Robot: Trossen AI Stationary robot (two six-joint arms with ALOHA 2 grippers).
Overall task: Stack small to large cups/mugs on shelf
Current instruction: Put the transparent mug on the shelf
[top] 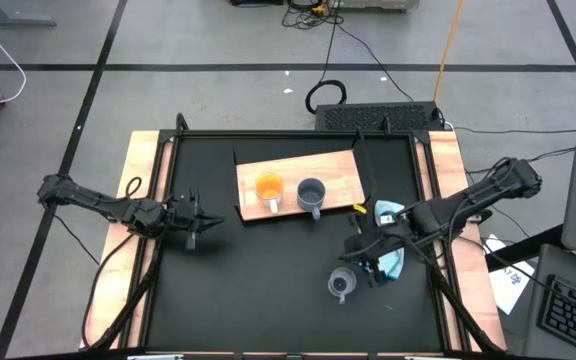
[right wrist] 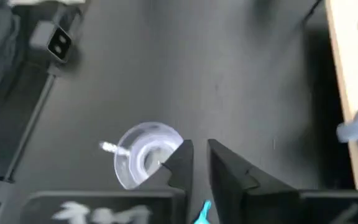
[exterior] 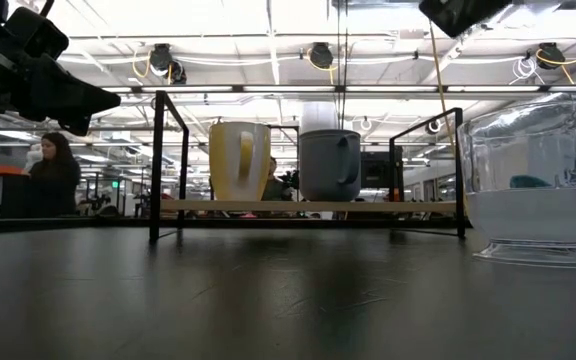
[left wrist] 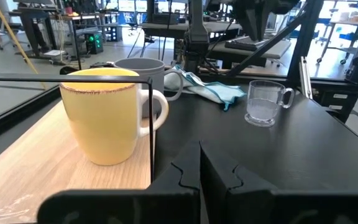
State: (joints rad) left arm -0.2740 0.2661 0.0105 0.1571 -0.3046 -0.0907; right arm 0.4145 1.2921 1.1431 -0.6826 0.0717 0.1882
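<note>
On the flat light-brown wooden shelf board (top: 333,172) stand two cups side by side: the yellow cup with a white handle (top: 269,189) and the blue-grey mug (top: 311,194). The clear glass-like cup (top: 340,285) sits apart on the black tabletop (top: 258,290), near a light blue cloth (top: 391,262). The right gripper (right wrist: 196,163) hovers to the side of that clear cup, fingers nearly together, gripping nothing. The left gripper (top: 206,222) waits at the table's left, fingers closed and empty.
</note>
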